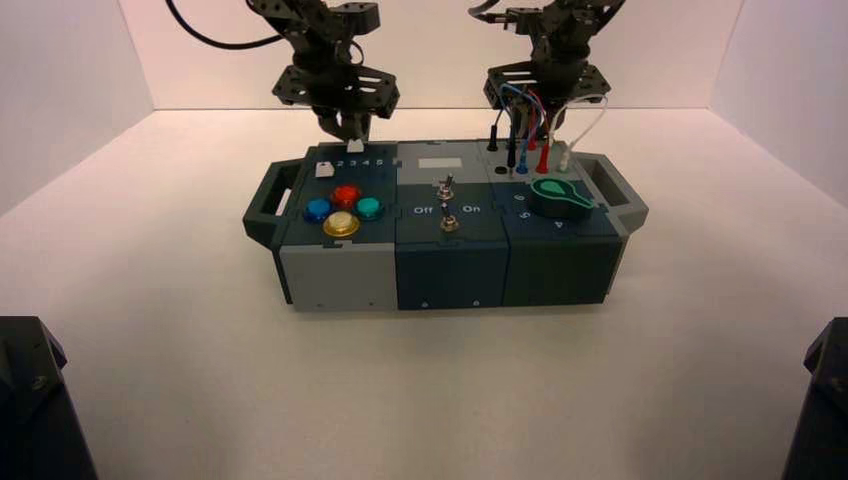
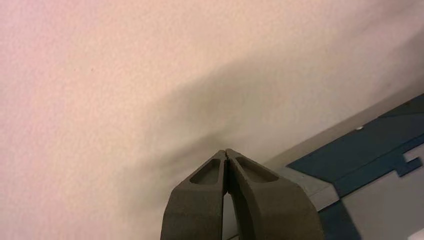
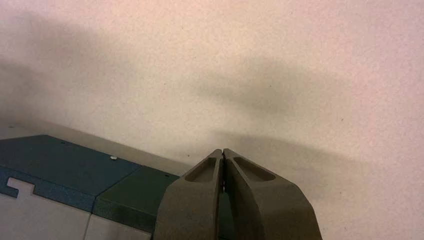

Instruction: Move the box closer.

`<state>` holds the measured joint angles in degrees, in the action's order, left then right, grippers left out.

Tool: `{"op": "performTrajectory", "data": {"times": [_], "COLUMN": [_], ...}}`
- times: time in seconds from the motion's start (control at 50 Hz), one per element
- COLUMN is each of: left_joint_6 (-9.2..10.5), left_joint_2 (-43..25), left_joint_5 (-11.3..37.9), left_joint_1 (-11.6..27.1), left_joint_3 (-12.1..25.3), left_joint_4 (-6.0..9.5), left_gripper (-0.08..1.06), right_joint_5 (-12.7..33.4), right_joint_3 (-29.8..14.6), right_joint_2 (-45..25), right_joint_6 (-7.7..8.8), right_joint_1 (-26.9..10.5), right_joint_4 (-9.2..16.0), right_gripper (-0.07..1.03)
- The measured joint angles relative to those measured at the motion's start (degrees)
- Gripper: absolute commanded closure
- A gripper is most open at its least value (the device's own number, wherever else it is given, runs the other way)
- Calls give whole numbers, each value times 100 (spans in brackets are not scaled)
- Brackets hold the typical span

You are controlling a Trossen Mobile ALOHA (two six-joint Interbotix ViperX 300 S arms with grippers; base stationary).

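Table: a pale surface under the box and reaching out around it on every side.
Box: a wide dark teal-and-grey panel box, standing on the table in front of the robot, one long side facing the high view.
Left gripper: beyond the box's far edge, over its left part; its fingers are closed tip to tip, with nothing between them; whether it touches the box I cannot tell.
Right gripper: beyond the box's far edge, behind the wires; its fingers are likewise closed tip to tip and hold nothing; contact with the box is not clear.
Side handles: a dark one on the box's left end, a grey one on its right.
Knob: green, on the box's right section.
Wires: black, blue, red and white, plugged in at the box's far right.
Buttons: red, blue, green and yellow, grouped on the box's left section.
Toggle switches: two, one farther back than the other, on the box's middle section.
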<state>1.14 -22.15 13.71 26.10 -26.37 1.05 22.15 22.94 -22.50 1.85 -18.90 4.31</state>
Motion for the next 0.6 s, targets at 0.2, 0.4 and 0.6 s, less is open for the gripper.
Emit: {"op": "performTrajectory", "data": {"times": [0.2,0.4,0.6], "left_joint_6": [0,0,0], "left_joint_2": [132,299,448], "left_joint_5": [97,141,158], "left_joint_1": [62,185,290], "left_joint_3": [-211,-466,-712], "left_joint_4": [0,-9,0], "left_gripper": [101,101,101], "right_joint_5": [0,0,70], "right_joint_3": [176,439,747], "right_joint_2": [79,211,422], "right_joint_6": [9,0,0], "right_joint_1": [-53,-123,-167], "right_joint_4": [44,105,167], "right_gripper": [98,98,98]}}
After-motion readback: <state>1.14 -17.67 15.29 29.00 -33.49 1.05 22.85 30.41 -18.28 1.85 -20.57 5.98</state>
